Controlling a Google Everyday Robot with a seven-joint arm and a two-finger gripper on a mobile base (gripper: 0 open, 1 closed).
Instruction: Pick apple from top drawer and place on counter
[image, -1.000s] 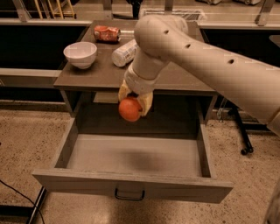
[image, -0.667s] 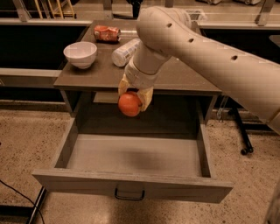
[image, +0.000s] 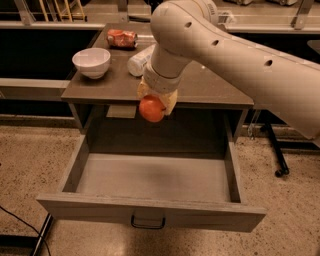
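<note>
My gripper (image: 154, 104) is shut on the apple (image: 152, 109), a small round red-orange fruit, and holds it in the air just in front of the counter's front edge, above the back of the top drawer. The top drawer (image: 150, 177) is pulled wide open, and its flat grey bottom is bare. A small dark handle (image: 148, 221) sits on its front. The counter (image: 100, 87) is a brown-grey tabletop right behind the apple. My large white arm comes in from the upper right.
On the counter stand a white bowl (image: 91, 62) at the left, a crushed red-orange can (image: 122, 38) at the back, and a white bottle (image: 138, 61) lying on its side by my arm. A dark chair base (image: 278, 162) stands at the right on the speckled floor.
My gripper has lifted the apple a little higher and slightly back toward the counter's edge. The drawer has not moved.
</note>
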